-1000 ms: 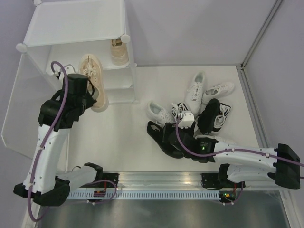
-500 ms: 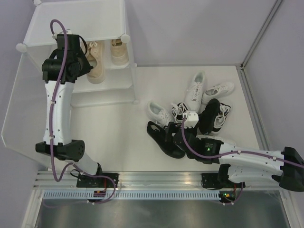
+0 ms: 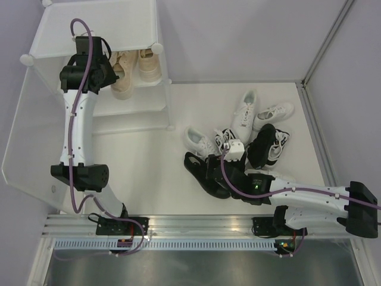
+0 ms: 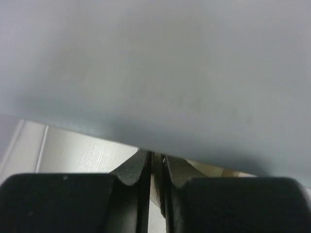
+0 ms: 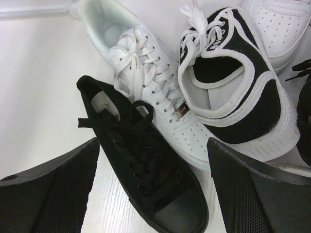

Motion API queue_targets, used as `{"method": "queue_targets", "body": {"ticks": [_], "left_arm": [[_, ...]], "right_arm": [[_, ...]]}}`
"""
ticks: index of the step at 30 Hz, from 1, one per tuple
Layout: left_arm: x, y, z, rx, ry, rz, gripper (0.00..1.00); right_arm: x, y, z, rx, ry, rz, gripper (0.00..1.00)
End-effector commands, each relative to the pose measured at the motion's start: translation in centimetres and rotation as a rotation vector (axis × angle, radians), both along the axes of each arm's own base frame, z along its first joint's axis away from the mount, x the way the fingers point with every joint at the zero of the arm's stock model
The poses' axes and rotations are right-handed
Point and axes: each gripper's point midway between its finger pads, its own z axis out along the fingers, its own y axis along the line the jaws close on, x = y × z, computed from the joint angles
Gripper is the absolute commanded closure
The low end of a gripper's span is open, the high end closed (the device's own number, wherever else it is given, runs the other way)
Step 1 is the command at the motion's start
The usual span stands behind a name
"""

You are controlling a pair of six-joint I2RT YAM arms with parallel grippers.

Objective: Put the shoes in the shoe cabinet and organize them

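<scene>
The shoe cabinet stands at the far left. On its upper shelf lie two beige shoes side by side. My left gripper is at the left one, jaws nearly together with a thin beige edge pinched between them under the cabinet's top panel. The second beige shoe lies to its right. My right gripper hangs open above an all-black shoe, one finger on each side and not touching. A white shoe and a black-and-white shoe lie beside it.
More shoes are piled mid-floor: two white ones and a black-and-white one. The cabinet's frosted door hangs open on the left. A lower shelf shows under the beige pair. Walls bound the right side.
My left arm has raised the beige shoe from in front of the cabinet onto the upper shelf, beside the other beige shoe. The right gripper has stayed open over the shoe pile.
</scene>
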Motion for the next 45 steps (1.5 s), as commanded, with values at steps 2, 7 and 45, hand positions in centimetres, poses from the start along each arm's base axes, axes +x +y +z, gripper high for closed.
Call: {"method": "queue_targets", "body": {"ticks": [2,7,45], "left_arm": [[2.2,0.1,6.4,0.006,-0.271,-0.014,0.78],[2.0,-0.1,6.8,-0.010,-0.293,-0.014,0.60],[-4.9,-3.5,0.2,0.017,-0.488,-0.291,0.04]], "right_arm": [[0.4,0.6,0.7,0.015,-0.021,-0.007,0.05],[0.4,0.7,0.7,0.014,-0.018,0.001,0.05],[22.8,18.0,13.4,0.059,-0.514,0.118,0.25]]}}
